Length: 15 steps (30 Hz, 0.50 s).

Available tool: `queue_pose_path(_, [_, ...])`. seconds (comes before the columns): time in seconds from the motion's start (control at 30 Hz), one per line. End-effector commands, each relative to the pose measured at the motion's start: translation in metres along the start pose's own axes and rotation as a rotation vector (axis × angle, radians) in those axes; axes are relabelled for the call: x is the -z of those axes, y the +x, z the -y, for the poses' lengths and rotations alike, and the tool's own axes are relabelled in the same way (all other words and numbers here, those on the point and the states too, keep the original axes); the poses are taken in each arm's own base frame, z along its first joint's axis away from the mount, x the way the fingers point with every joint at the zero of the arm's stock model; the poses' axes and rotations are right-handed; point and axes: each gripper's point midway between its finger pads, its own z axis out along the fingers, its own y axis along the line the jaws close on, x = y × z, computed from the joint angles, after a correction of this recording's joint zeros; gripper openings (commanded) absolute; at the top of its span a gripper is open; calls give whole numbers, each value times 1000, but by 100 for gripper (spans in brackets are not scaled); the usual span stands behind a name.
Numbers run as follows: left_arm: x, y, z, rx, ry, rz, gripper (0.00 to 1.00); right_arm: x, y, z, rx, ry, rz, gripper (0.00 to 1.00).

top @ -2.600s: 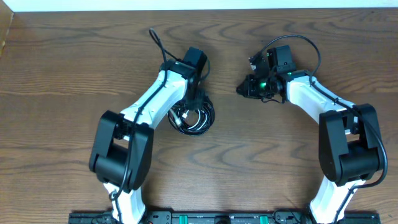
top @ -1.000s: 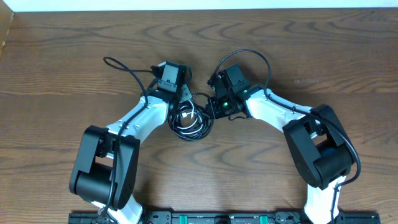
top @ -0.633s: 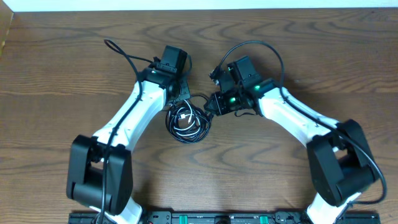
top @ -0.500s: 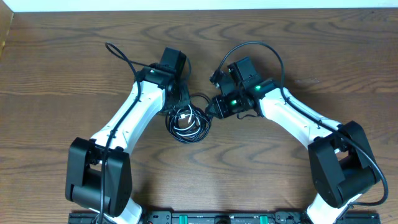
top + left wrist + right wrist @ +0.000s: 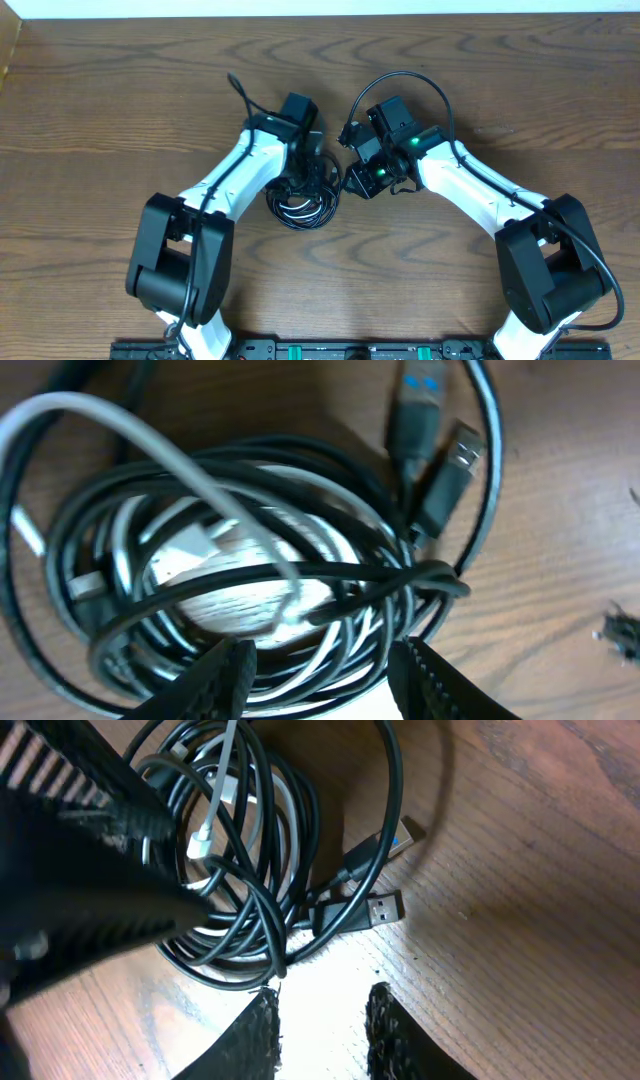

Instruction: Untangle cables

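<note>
Cables [image 5: 300,208] coiled mid table [image 5: 90,150], far from edges; L gripper [image 5: 320,660] over, R gripper [image 5: 322,1020] beside, jaws apart.

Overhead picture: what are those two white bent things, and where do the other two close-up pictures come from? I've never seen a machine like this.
Those are two robot arms, a left arm and a right arm. Each ends in a gripper, two fingers that pinch. The overhead picture comes from a fixed camera above the wooden table. The two close-ups come from small cameras on the wrists, looking down past each arm's own fingers. On the table lies one tangled coil: a long black cable wound together with a white cable, with USB plugs sticking out. The left gripper is above the coil, and the right gripper is beside it over bare wood. Both are open and hold nothing.
</note>
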Motion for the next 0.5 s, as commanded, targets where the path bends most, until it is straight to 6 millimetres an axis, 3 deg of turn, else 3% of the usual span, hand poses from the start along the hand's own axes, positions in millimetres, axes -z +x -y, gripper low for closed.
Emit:
queue_pose_path(0.0, [-6, 4, 2, -110, 12, -20, 49, -2, 2, 3, 23, 8, -8, 26])
queue_pose_path(0.2, [-9, -5, -5, -124, -24, 20, 43, -1, 3, 5, 18, 10, -12, 23])
queue_pose_path(0.47, [-23, 12, -11, -111, -29, -22, 27, 0, 5, 5, 11, 1, -19, 22])
